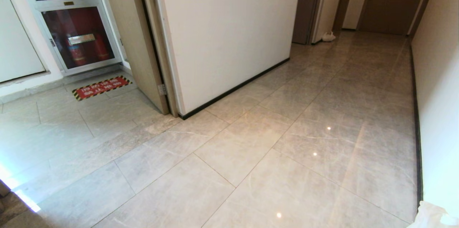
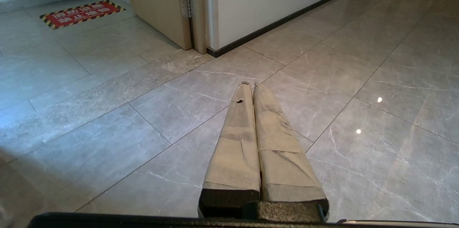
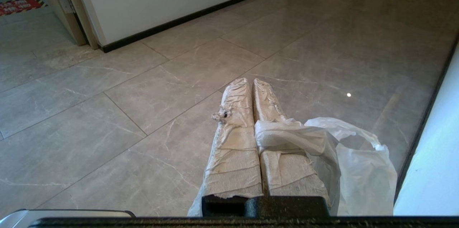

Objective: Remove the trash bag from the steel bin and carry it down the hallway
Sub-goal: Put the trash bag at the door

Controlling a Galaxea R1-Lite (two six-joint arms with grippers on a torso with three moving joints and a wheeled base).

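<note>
The trash bag (image 3: 358,163), thin white plastic, is pinched between the taped fingers of my right gripper (image 3: 251,82), which is shut on it. The bag drapes over one finger and hangs beside it, just above the tiled floor, close to the right-hand wall. A bit of the bag (image 1: 432,216) shows at the lower right corner of the head view. My left gripper (image 2: 250,84) is shut with nothing in it and hangs over bare floor tiles. The steel bin is out of view.
A hallway runs ahead to a brown door (image 1: 392,0), with a wall (image 1: 441,113) close on the right and a white partition (image 1: 229,34) on the left. A small white bag (image 1: 328,36) lies far ahead. An open door (image 1: 132,41), extinguisher cabinet (image 1: 77,38) and red floor sign (image 1: 101,87) are left.
</note>
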